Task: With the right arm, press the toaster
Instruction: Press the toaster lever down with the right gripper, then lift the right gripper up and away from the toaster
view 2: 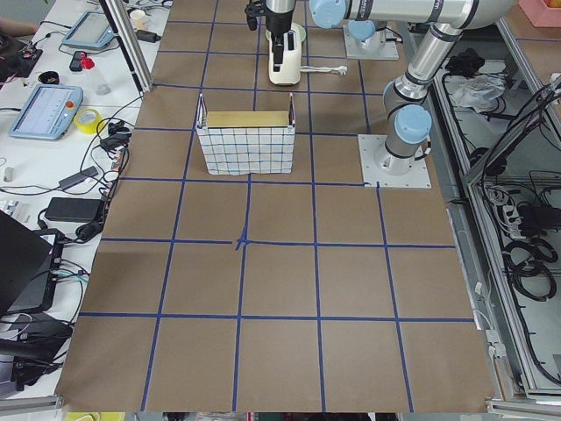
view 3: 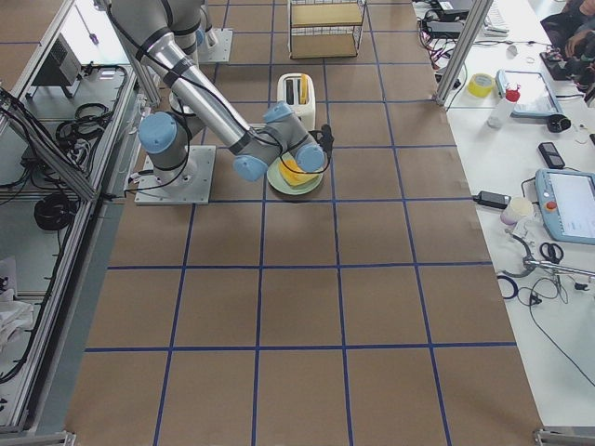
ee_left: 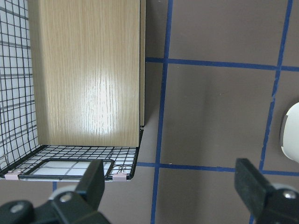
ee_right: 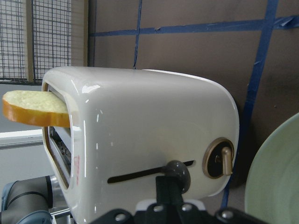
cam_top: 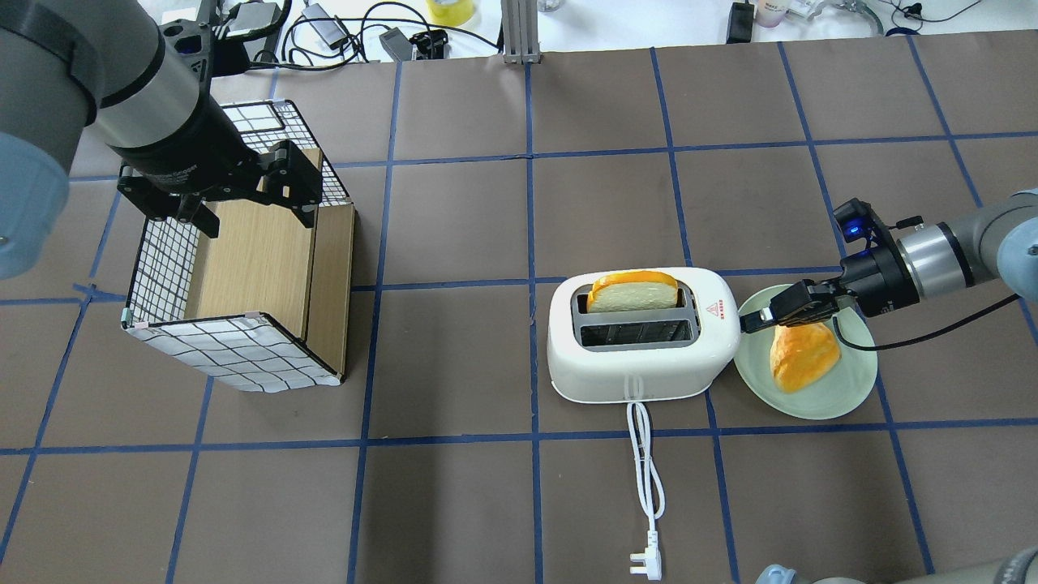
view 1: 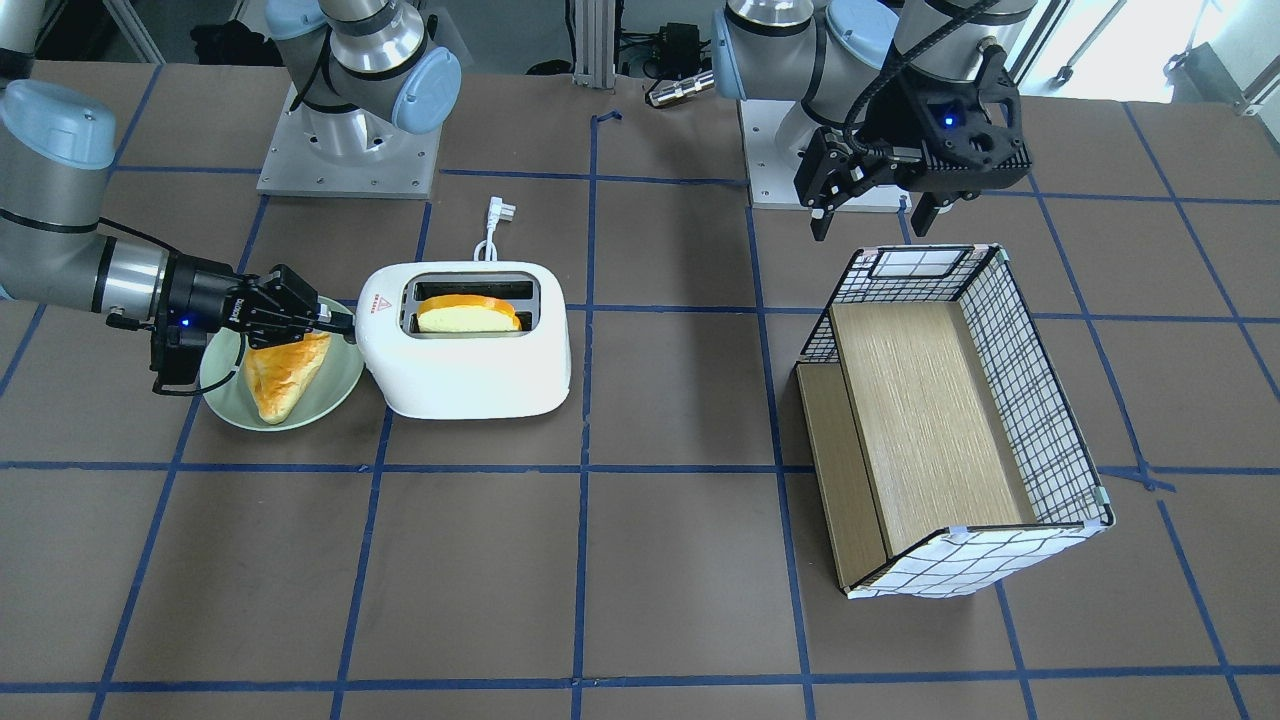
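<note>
Right gripper (view 1: 340, 322): was closed down to nothing, fingers pressed together with nothing between them; slanted down, reaching in low, tips up against the toaster's end face.
Toaster (cam_top: 649, 369): stood straight ahead of the right gripper's tips, end face toward them, slots facing up.
Lever knob (ee_right: 178, 171): sat right at the tip of the closed fingers, seemingly touching, in the end of its slot farther from the toaster's top.
Round dial (ee_right: 219, 158): showed on the same end face, just to one side of the fingers.
Slice in the toaster (cam_top: 632, 290): stuck up out of one slot, beyond the right gripper's tips and higher than them.
Plate (cam_top: 843, 389): lay directly beneath the right gripper, rim just beside the toaster's base.
Bread on the plate (cam_top: 803, 353): lay under the gripper's fingers and a little to their side.
Cord (cam_top: 646, 470): trailed from the toaster's long side toward the robot's base, plug at its end, apart from both grippers.
Left gripper (cam_top: 255, 217): was spread wide, gripping nothing; hung fingers-down over one end of the wire basket.
Wire basket (view 1: 1040, 420): lay on its side below the left gripper, wooden shelf inside, well apart from the right gripper.
Table (view 1: 680, 580): spread brown beneath both grippers, crossed by blue tape lines.
</note>
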